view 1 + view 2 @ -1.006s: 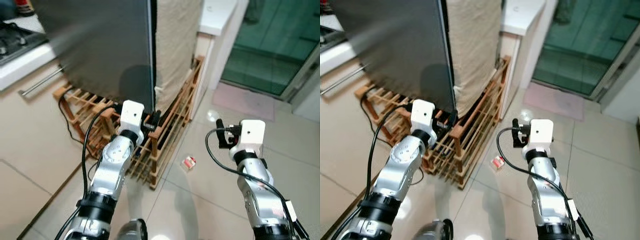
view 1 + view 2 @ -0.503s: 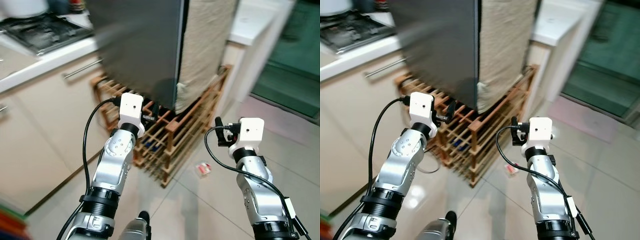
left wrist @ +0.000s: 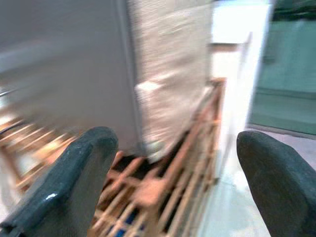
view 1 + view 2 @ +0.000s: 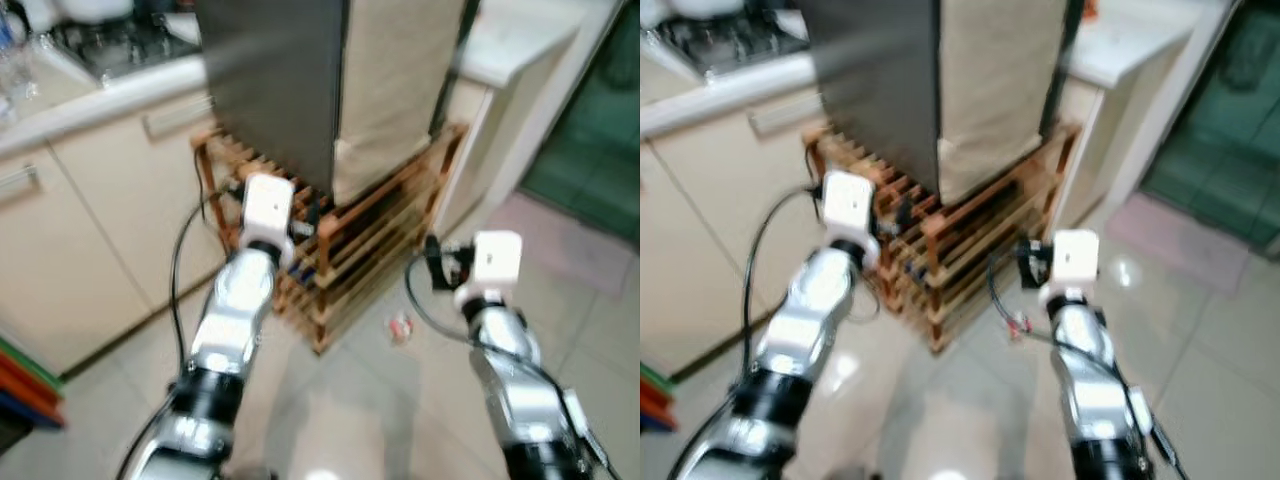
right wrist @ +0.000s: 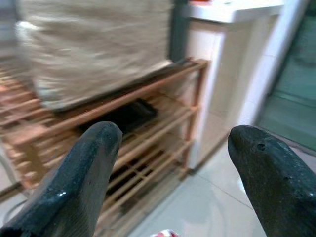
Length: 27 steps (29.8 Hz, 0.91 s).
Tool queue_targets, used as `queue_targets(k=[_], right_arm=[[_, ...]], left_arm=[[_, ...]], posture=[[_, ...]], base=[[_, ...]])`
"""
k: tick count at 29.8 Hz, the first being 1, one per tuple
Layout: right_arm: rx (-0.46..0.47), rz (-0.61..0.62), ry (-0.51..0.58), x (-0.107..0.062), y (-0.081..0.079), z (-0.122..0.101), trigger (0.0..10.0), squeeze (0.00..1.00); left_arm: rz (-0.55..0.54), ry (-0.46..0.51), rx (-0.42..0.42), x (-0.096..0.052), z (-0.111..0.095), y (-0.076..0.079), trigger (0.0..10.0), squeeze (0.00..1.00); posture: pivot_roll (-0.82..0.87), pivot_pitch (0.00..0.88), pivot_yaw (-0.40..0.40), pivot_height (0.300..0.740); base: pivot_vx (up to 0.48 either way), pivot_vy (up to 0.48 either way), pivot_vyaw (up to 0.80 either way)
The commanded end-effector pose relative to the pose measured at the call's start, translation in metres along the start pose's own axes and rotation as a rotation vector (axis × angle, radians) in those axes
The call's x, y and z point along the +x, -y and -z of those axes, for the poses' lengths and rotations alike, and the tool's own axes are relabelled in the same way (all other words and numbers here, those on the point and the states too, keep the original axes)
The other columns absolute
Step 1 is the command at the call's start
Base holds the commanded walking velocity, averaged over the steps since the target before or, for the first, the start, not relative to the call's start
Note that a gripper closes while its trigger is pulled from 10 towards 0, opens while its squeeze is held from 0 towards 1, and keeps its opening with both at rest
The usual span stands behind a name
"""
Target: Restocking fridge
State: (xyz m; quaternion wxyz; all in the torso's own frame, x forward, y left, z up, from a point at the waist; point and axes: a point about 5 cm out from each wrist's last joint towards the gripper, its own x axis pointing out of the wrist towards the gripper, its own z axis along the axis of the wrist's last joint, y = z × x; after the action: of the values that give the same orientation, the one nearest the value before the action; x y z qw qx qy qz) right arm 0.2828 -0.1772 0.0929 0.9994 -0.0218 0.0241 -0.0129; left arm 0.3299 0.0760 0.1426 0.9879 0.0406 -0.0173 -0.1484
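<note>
Fridge (image 4: 270, 80), dark grey and cloth-draped, stands on a wooden rack (image 4: 370, 240).

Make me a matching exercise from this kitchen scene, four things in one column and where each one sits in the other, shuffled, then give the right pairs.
Things:
1. fridge
2. wooden rack
3. small red and white packet
4. stove top

Places:
A. lying on the floor tiles beside the rack
B. on the counter, to the robot's left
C. standing on top of the rack
D. on the floor under the fridge

Pairs: 1-C, 2-D, 3-A, 4-B
</note>
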Motion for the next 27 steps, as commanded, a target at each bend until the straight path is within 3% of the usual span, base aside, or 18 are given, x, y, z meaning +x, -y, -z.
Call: queue_targets(k=[1,11,15,21,27], right_arm=[[0.009,-0.01,0.019,0.002,-0.005,-0.004,10.0,0.01],[0.007,-0.013,0.039,0.002,-0.005,-0.007,10.0,0.03],[0.01,-0.017,0.04,0.002,-0.006,-0.007,10.0,0.11],[0.002,0.011,0.03,0.002,-0.002,-0.005,10.0,0.07],[-0.005,0.052,0.039,-0.001,0.007,-0.005,10.0,0.07]], left_arm=[[-0.034,0.008,0.009,0.0,-0.004,-0.011,10.0,0.0],[-0.068,-0.014,0.013,0.004,0.0,-0.015,10.0,0.0],[-0.084,-0.018,0.025,0.006,0.0,-0.017,10.0,0.0],[-0.081,0.002,0.048,0.008,-0.003,-0.018,10.0,0.0],[-0.126,-0.01,0.018,0.004,0.002,-0.026,10.0,0.0]], posture=[[0.07,0.029,0.018,0.74],[0.07,0.032,0.019,0.74],[0.06,0.032,0.021,0.74],[0.06,0.032,0.023,0.74],[0.06,0.034,0.028,0.74]], base=[[0.0,-0.435,0.0],[0.176,-0.409,0.0],[0.255,-0.405,0.59],[0.109,0.0,0.0],[0.419,0.0,0.0]])
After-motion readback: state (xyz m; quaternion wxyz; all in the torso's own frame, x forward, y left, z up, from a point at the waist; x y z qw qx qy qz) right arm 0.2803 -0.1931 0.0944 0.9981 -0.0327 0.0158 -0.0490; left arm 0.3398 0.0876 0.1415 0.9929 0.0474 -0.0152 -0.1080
